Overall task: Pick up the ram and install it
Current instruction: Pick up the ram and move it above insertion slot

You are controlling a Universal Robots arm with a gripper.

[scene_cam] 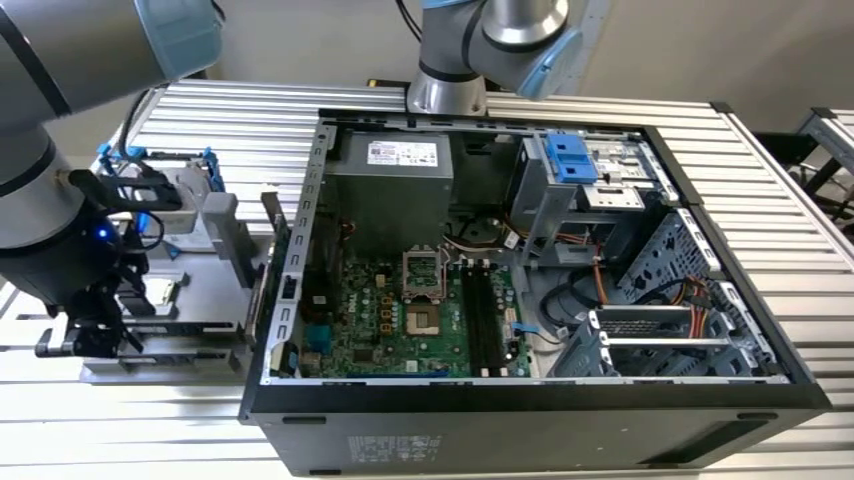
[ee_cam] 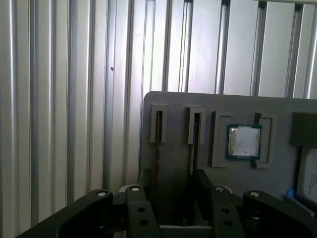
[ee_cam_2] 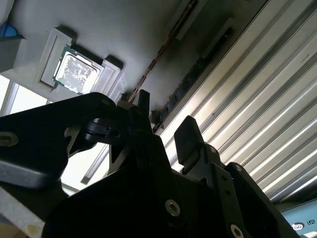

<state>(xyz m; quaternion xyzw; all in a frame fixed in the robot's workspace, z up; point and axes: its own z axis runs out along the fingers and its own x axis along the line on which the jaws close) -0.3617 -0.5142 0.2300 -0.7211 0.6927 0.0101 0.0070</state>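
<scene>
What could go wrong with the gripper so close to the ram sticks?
1. The ram stick stands close beside a second stick in the grey tray; the open gripper might catch both or the wrong one.
2. The processor lies nearby; a sideways slip could knock it.

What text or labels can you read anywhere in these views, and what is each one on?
No text can be read; there is print, but all of it is too small or blurred:
power supply label, exterior view: too small.
case sticker, exterior view: too small.
processor chip, first wrist view: marks blurred.
hard drive label, first wrist view: blurred.
</scene>
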